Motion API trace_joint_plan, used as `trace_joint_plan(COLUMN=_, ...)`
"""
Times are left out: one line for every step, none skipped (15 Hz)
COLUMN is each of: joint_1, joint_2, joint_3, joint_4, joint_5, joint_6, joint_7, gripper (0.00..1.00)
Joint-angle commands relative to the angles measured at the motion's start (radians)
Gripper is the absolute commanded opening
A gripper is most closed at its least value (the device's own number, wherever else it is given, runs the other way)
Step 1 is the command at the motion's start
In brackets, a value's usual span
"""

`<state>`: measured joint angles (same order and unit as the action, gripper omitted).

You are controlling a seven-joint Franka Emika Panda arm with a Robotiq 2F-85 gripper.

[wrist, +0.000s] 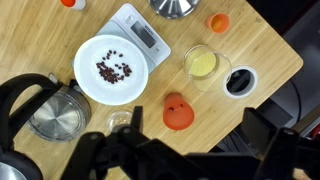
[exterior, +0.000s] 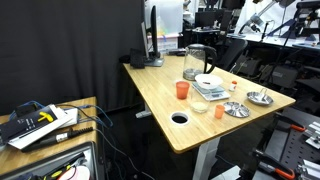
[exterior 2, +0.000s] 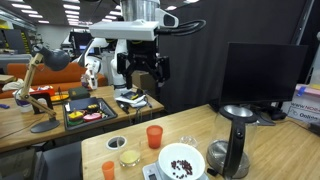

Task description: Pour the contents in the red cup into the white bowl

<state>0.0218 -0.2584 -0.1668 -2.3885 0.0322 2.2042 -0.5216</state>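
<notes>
1. Wooden bench [wrist: 235,45] carries all the things, with a black curtain [exterior: 80,40] behind it in an exterior view.
2. At the left of the wrist view stands a clear glass jug with a black handle [wrist: 55,112], just beside the bowl.
3. Next comes the shallow round white bowl [wrist: 90,50], resting on a flat white kitchen scale [wrist: 148,32]. Small dark pieces already lie in it.
4. The small orange-red plastic cup [wrist: 178,111] stands upright on the bench, just right of the bowl rim. What it holds I cannot tell.
5. The hand [exterior 2: 142,78] hangs high above the bench, its fingers spread apart and grasping nothing.
6. I judge the step is the reach: come straight down over the cup, close on its wall near the middle, and lift it level.
7. Right of the cup are a small clear dish of yellow liquid [wrist: 201,64] and a round black hole in the bench top [wrist: 240,81], then the bench edge. Bare wood lies on the cup's near side, so approach from there and tilt leftward over the bowl, clear of the jug.
</notes>
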Motion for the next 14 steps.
trace_joint_plan(joint_1=-0.002, joint_2=0.063, joint_3=0.024, joint_4=0.102, joint_5=-0.010, joint_6=-0.031, joint_7=-0.009, gripper=1.00)
trace_joint_plan(joint_1=-0.013, joint_2=0.077, joint_3=0.049, joint_4=0.127, joint_5=-0.080, joint_6=-0.001, joint_7=0.033, gripper=1.00)
trace_joint_plan(joint_1=-0.008, joint_2=0.091, joint_3=0.059, joint_4=0.179, joint_5=-0.087, joint_6=-0.050, joint_7=0.040, gripper=1.00)
trace_joint_plan(joint_1=-0.010, joint_2=0.097, joint_3=0.077, joint_4=0.225, joint_5=-0.129, joint_6=-0.088, joint_7=0.066, gripper=1.00)
trace_joint_plan(joint_1=-0.006, joint_2=0.100, joint_3=0.092, joint_4=0.273, joint_5=-0.148, joint_6=-0.145, joint_7=0.073, gripper=1.00)
trace_joint_plan(joint_1=-0.003, joint_2=0.099, joint_3=0.108, joint_4=0.316, joint_5=-0.180, joint_6=-0.199, joint_7=0.083, gripper=1.00)
trace_joint_plan(joint_1=0.000, joint_2=0.103, joint_3=0.121, joint_4=0.357, joint_5=-0.196, joint_6=-0.254, joint_7=0.081, gripper=1.00)
trace_joint_plan(joint_1=-0.001, joint_2=0.101, joint_3=0.137, joint_4=0.396, joint_5=-0.232, joint_6=-0.315, joint_7=0.106, gripper=1.00)
trace_joint_plan(joint_1=0.001, joint_2=0.079, joint_3=0.123, joint_4=0.332, joint_5=-0.182, joint_6=-0.219, joint_7=0.083, gripper=1.00)
trace_joint_plan(joint_1=0.002, joint_2=0.079, joint_3=0.132, joint_4=0.365, joint_5=-0.200, joint_6=-0.266, joint_7=0.094, gripper=1.00)
trace_joint_plan(joint_1=0.003, joint_2=0.079, joint_3=0.135, joint_4=0.378, joint_5=-0.207, joint_6=-0.289, joint_7=0.097, gripper=1.00)
trace_joint_plan(joint_1=0.002, joint_2=0.082, joint_3=0.136, joint_4=0.378, joint_5=-0.211, joint_6=-0.294, joint_7=0.097, gripper=1.00)
trace_joint_plan(joint_1=0.001, joint_2=0.087, joint_3=0.135, joint_4=0.378, joint_5=-0.213, joint_6=-0.294, joint_7=0.097, gripper=1.00)
trace_joint_plan(joint_1=0.000, joint_2=0.091, joint_3=0.135, joint_4=0.378, joint_5=-0.213, joint_6=-0.294, joint_7=0.097, gripper=1.00)
